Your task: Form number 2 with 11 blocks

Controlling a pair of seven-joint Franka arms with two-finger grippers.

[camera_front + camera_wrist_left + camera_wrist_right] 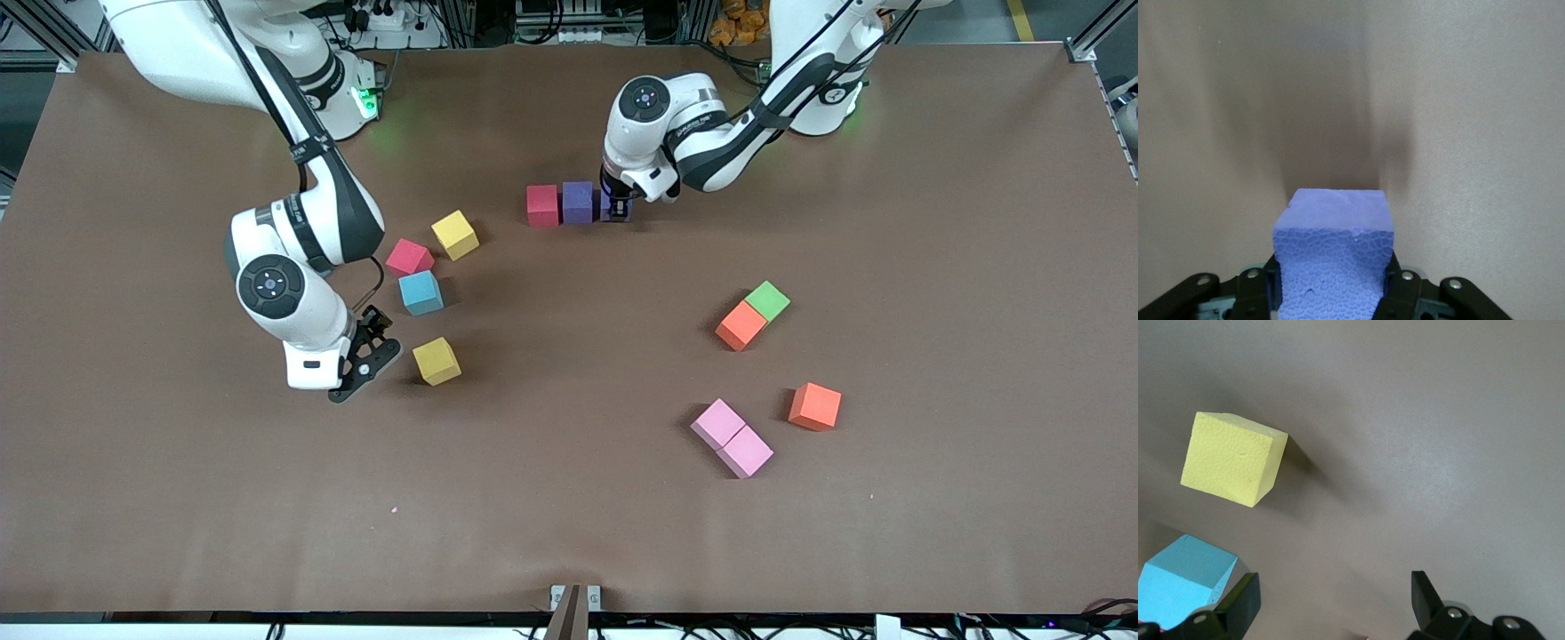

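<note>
A red block (541, 205) and a purple block (577, 202) stand side by side near the arms' bases. My left gripper (616, 206) is shut on a second purple block (1335, 253) at the purple end of that row, low at the table. My right gripper (369, 351) hangs open and holds nothing, beside a yellow block (436, 361). A sky-blue block (420, 292), a red block (409, 258) and another yellow block (455, 235) lie loose nearby. The right wrist view shows a yellow block (1233, 458) and the sky-blue block (1181, 580) by one finger.
Toward the left arm's end lie an orange block (741, 325) touching a green cube (767, 300), another orange block (815, 406), and two pink blocks (717, 422) (745, 452) touching each other, nearer the front camera.
</note>
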